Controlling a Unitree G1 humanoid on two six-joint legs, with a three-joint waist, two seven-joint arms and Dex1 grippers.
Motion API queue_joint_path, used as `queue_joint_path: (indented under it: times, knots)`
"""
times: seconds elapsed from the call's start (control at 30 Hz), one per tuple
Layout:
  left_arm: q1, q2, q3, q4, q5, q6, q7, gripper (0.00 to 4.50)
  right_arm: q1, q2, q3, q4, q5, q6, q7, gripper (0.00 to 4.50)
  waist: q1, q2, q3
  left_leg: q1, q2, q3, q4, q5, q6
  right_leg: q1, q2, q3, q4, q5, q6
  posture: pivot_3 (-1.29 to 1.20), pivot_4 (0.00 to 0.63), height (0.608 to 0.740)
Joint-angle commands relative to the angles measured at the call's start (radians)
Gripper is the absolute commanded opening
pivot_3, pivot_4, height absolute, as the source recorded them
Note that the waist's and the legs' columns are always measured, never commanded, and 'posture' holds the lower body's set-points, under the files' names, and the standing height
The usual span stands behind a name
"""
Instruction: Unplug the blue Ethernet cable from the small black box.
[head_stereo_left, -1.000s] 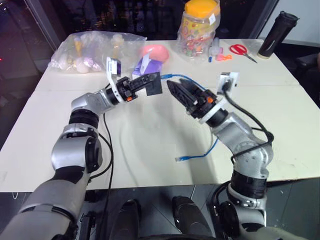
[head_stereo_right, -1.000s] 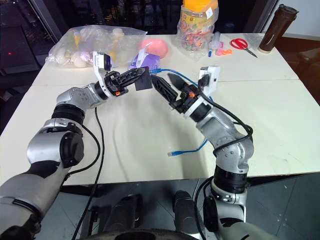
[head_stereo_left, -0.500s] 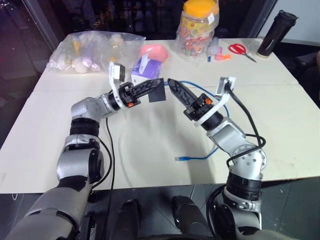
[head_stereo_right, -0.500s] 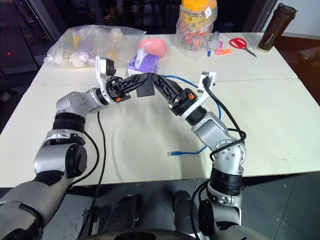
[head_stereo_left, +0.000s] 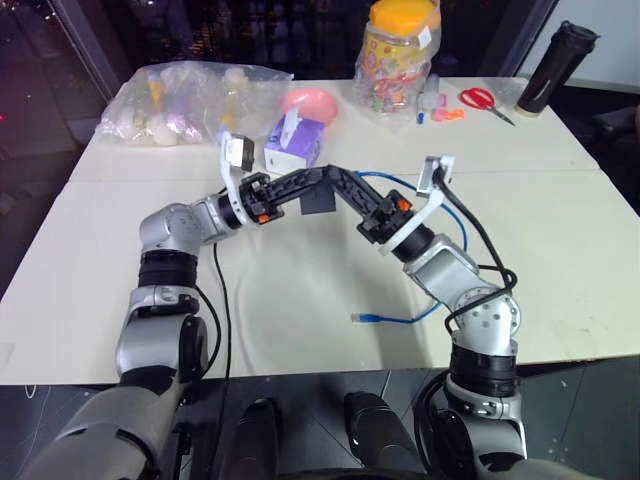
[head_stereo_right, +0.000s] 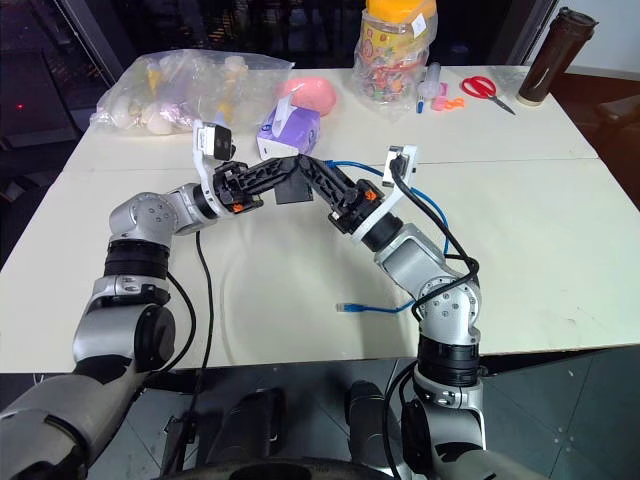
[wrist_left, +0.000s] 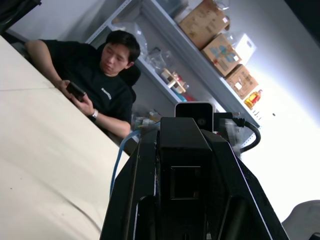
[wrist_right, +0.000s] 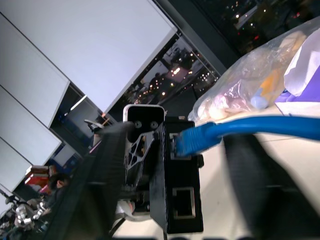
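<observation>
My left pincer (head_stereo_right: 283, 176) is clamped tight on the small black box (head_stereo_left: 316, 203), holding it up in the air above the middle of the tabletop (head_stereo_left: 560, 200), a little toward the far edge. The blue Ethernet cable (wrist_right: 260, 127) is plugged into the box's side port; in my right wrist view the blue boot sits seated in the socket, with a second, empty port lower on the same face. From the plug the cord arcs behind and under my right forearm and drops to the tabletop, its free clear plug (head_stereo_left: 362, 317) lying near the near edge.

My right pincer (head_stereo_right: 312, 172) has its tips at the box, right by the plug. Its fingers look narrowed around the cable end, but I cannot tell whether they are actually gripping it or only flanking it.

The risks, as I judge them: if I pull without the latch tab pressed, the plug will not release and I may drag the box out of my left grip or twist it askew. If my right fingers sit on the cord rather than the boot, they could slide along it. The slack hanging under my forearm could also snag as I draw back.
</observation>
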Motion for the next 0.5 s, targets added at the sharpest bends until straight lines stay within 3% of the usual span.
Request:
queue_joint_path:
  times: [0.03,0.07,0.3,0.5]
  knots:
    - [-0.003,0.005,-0.003,-0.038,-0.033,0.006,0.004,0.52,-0.001,0.0,0.009,-0.024,0.013,-0.025,0.015,0.37,0.0,0.0,0.0,0.0,0.0,0.0,0.0,0.0,0.0,0.0,0.0,0.0,0.0,0.0,0.0,0.0,0.15,0.739]
    - [-0.004,0.006,-0.002,-0.035,-0.036,0.006,0.006,0.52,-0.001,0.0,0.014,-0.021,0.011,-0.026,0.015,0.04,0.0,0.0,0.0,0.0,0.0,0.0,0.0,0.0,0.0,0.0,0.0,0.0,0.0,0.0,0.0,0.0,0.15,0.739]
    - [-0.007,0.008,0.005,-0.028,-0.038,-0.002,0.019,0.52,0.001,0.005,0.027,-0.013,0.01,-0.038,0.012,0.04,0.0,0.0,0.0,0.0,0.0,0.0,0.0,0.0,0.0,0.0,0.0,0.0,0.0,0.0,0.0,0.0,0.15,0.739]
    - [-0.023,0.073,0.042,0.033,-0.018,-0.057,0.036,0.52,-0.022,-0.067,-0.089,0.022,0.01,-0.092,-0.01,0.04,0.0,0.0,0.0,0.0,0.0,0.0,0.0,0.0,0.0,0.0,0.0,0.0,-0.001,0.0,0.0,0.0,0.15,0.739]
